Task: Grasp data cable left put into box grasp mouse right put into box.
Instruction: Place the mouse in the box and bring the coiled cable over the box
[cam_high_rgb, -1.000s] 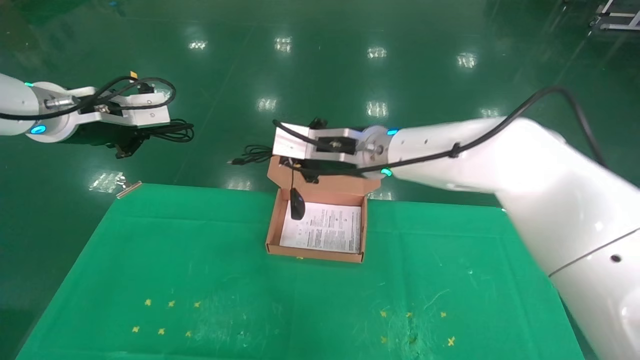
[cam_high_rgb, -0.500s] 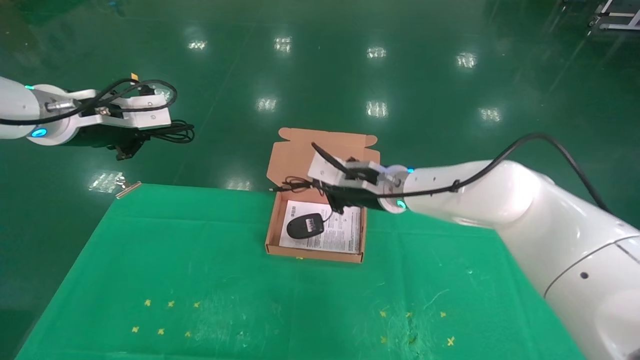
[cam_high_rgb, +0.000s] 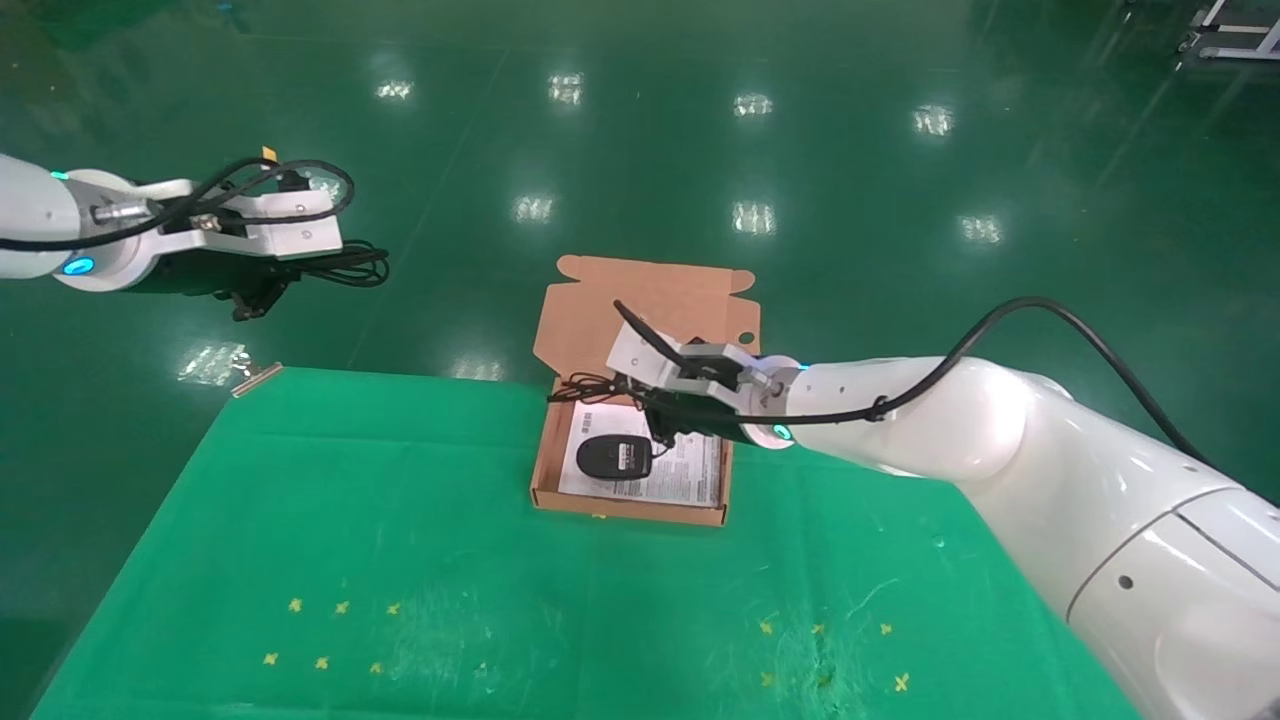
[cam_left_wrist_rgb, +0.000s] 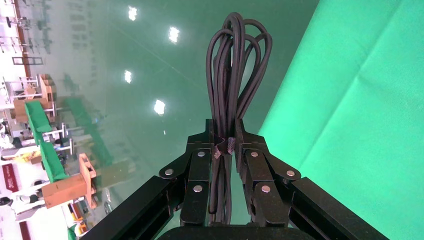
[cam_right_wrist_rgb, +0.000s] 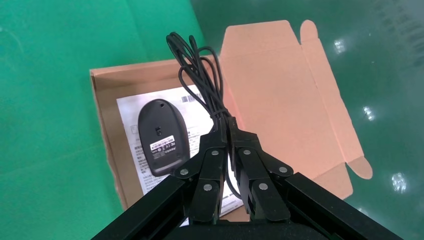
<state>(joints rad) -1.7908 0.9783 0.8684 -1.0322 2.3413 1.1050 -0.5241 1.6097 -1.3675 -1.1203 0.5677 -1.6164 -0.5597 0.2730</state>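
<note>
The mouse (cam_high_rgb: 614, 457) lies belly-up in the box (cam_high_rgb: 546, 455), its white label showing, resting on the white printed sheet (cam_high_rgb: 690, 470) toward the box's left side. Its thin cord (cam_right_wrist_rgb: 200, 75) runs up from it in a loose bunch, and my right hand (cam_right_wrist_rgb: 227, 131) is clamped on that bunch, just above the box's far right part. So the mouse body is down but its cord is not: I judge I am at the tail of the mouse placement, with the release not yet made.

The box sits at the far edge of the green surface (cam_high_rgb: 400, 540), its tabbed flap lid (cam_high_rgb: 650, 300) open and leaning away from me.

Off to my left, well apart from the box and beyond the surface edge, my left hand (cam_left_wrist_rgb: 226, 150) is closed on the data cable (cam_left_wrist_rgb: 235, 75), the looped bundle standing out past the fingertips.

Next, I think I should lower the right hand a little so the cord bunch settles inside the box walls rather than draping over the rim, then let go and pull clear. Only then does the left arm have room to bring the data cable over; the loops are springy, so I would set them low before releasing.
</note>
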